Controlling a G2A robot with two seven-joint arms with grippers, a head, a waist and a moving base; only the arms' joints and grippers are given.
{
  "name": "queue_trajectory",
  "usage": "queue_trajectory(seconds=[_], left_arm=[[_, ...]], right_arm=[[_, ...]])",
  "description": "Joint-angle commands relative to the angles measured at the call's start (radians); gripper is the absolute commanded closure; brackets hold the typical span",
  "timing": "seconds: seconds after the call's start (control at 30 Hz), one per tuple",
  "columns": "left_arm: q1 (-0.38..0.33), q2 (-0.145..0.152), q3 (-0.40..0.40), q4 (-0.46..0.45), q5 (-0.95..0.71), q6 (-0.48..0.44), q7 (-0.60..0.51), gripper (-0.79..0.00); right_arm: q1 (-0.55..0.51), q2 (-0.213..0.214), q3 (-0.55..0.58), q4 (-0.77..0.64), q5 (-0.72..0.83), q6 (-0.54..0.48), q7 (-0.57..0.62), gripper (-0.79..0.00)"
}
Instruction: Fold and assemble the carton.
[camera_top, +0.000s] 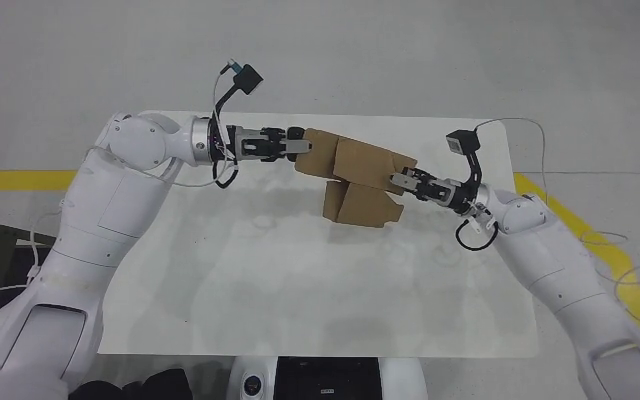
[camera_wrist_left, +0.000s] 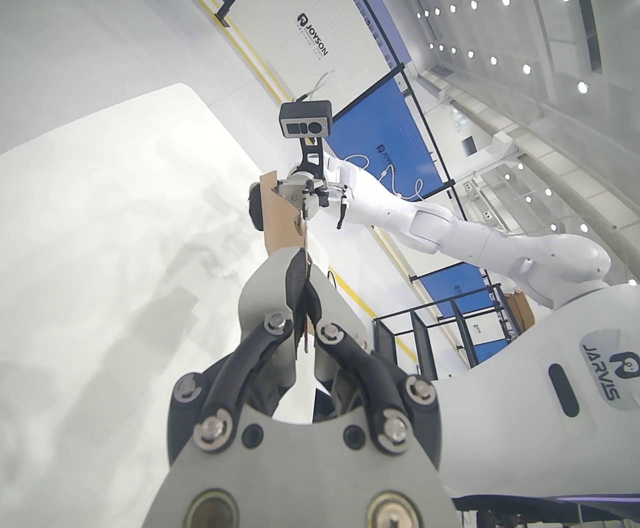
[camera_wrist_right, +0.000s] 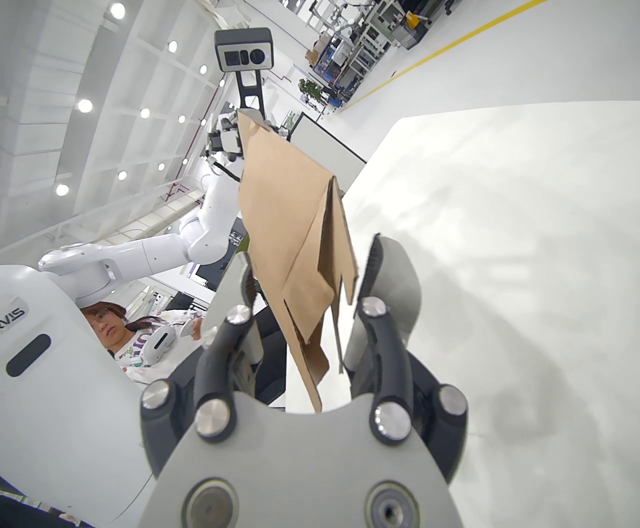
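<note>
Left gripper (camera_wrist_left: 300, 270) (camera_top: 299, 146): fingers (camera_wrist_left: 265, 295) pressed together, pinching one thin edge of the carton. The cardboard runs between the two pads and out past the tips. From above, this gripper sits at the carton's left end, over the far part of the desk.

Carton (camera_top: 355, 165) (camera_wrist_left: 280, 220) (camera_wrist_right: 280, 200): plain brown corrugated board, not squared up into a box. It consists of flat creased panels with slotted flaps at the ends. One long panel slants between the two grippers. A second panel hangs lower, on the robot's side of the first. The upper panel is carried above the desk. Whether the hanging panel touches the desk cannot be told.

Desk (camera_top: 250, 290) (camera_wrist_left: 100, 225) (camera_wrist_right: 500, 200): white top with rounded corners, lying beneath the carton and both grippers.

Right gripper (camera_top: 401, 181) (camera_wrist_right: 315, 250): fingers (camera_wrist_right: 395, 280) spread wide, with the carton's right-end flaps standing in the gap between them. One finger lies close against the broad panel, though contact cannot be told. The other finger stands apart from the nearest flap edge. From above, this gripper sits at the carton's right end, a little nearer the robot than the left gripper.
</note>
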Motion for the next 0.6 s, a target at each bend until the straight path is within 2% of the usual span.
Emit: queue_trajectory(seconds=[0.0,0.23,0.27,0.3,0.33,0.57], left_arm=[[0.001,-0.001,-0.001,0.001,-0.011,0.007,-0.005,0.000],[0.003,-0.002,-0.009,0.010,-0.015,0.015,-0.007,0.000],[0.003,-0.002,-0.012,0.013,-0.014,0.016,-0.005,-0.246],[0.002,-0.002,-0.015,0.015,-0.013,0.017,-0.003,-0.379],[0.002,-0.002,-0.018,0.018,-0.015,0.017,-0.002,-0.785],[0.007,0.005,-0.074,0.057,0.007,0.035,0.098,-0.785]], right_arm=[[0.003,0.003,-0.009,-0.003,0.017,-0.002,-0.002,0.000],[0.013,0.015,-0.041,-0.019,0.084,0.001,0.001,0.000],[0.013,0.016,-0.043,-0.022,0.105,0.002,0.002,0.000],[0.014,0.017,-0.045,-0.023,0.121,0.004,0.004,0.000],[0.015,0.019,-0.046,-0.023,0.134,0.006,0.006,0.000],[0.017,0.028,-0.037,0.001,0.236,0.056,0.056,0.000]])
